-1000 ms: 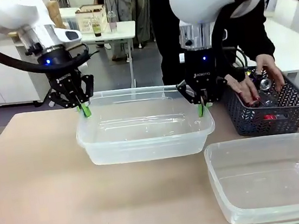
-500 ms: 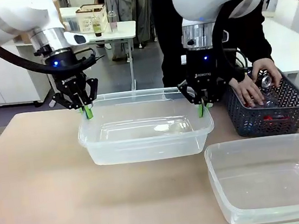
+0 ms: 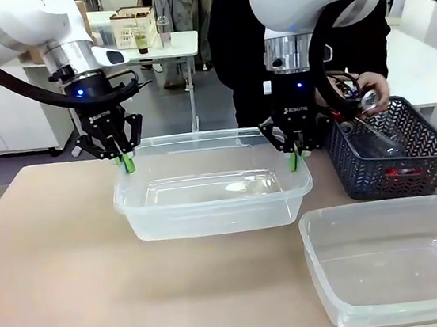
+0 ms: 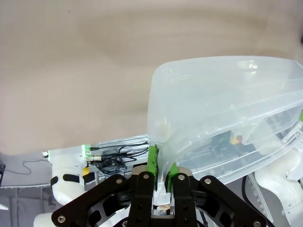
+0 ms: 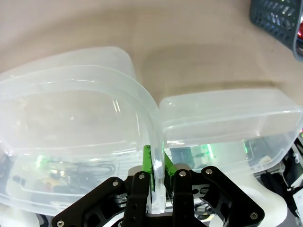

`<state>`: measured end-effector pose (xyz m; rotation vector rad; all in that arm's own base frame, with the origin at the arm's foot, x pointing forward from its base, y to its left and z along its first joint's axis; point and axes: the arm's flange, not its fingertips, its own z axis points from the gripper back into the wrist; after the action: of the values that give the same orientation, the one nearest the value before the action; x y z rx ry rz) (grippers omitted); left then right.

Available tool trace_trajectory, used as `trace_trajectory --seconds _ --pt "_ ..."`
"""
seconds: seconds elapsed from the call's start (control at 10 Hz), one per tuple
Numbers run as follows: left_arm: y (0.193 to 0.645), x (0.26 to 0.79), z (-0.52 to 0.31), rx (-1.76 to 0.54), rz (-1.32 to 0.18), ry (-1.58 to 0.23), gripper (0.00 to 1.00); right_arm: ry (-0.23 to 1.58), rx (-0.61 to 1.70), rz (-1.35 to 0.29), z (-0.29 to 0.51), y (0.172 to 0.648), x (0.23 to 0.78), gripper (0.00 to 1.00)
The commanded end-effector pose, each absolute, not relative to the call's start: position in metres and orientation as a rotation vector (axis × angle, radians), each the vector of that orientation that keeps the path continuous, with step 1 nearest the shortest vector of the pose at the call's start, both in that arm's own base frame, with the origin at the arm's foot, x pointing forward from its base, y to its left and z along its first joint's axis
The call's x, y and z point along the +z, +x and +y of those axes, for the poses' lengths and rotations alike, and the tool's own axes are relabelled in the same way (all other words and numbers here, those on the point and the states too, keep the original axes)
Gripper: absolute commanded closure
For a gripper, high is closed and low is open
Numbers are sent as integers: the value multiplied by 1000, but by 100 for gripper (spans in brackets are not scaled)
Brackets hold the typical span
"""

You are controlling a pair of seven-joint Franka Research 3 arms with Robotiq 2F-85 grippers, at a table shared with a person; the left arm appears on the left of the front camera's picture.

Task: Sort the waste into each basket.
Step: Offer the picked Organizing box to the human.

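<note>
Waste lies in the dark grey lattice basket at the far right of the table: a red can shows through its wall, and a clear bottle slants up out of it. A person's hand at the far side grips the top end of that bottle, above the basket's far edge.

Just left of the basket is a clear tub, with nothing in it. Both arms hold it by the rim. The left gripper has its green pads pinched on the tub's far-left corner; in the left wrist view its jaws are clamped on the thin plastic wall, one finger inside and one outside. The right gripper is clamped likewise on the rim at the tub's right end, next to the basket; the right wrist view shows its fingers squeezing the curved rim between them. Whether the tub rests on the table or hangs just above it cannot be told.

A second clear tub, also bare inside, sits on the table's near right, in front of the basket and just beside the held tub's right corner. The right wrist view shows it beside the gripped rim, with a corner of the basket beyond.
</note>
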<state>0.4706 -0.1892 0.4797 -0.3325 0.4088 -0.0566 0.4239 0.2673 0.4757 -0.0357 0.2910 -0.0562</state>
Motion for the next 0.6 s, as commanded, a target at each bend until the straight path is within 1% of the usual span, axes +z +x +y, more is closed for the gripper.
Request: trace_trajectory --seconds 0.0,0.5 --pt "466 485 -189 -66 408 -364 92 -42 -53 288 268 424 475 95" --pt "466 485 -189 -66 408 -364 92 -42 -53 288 268 424 475 95"
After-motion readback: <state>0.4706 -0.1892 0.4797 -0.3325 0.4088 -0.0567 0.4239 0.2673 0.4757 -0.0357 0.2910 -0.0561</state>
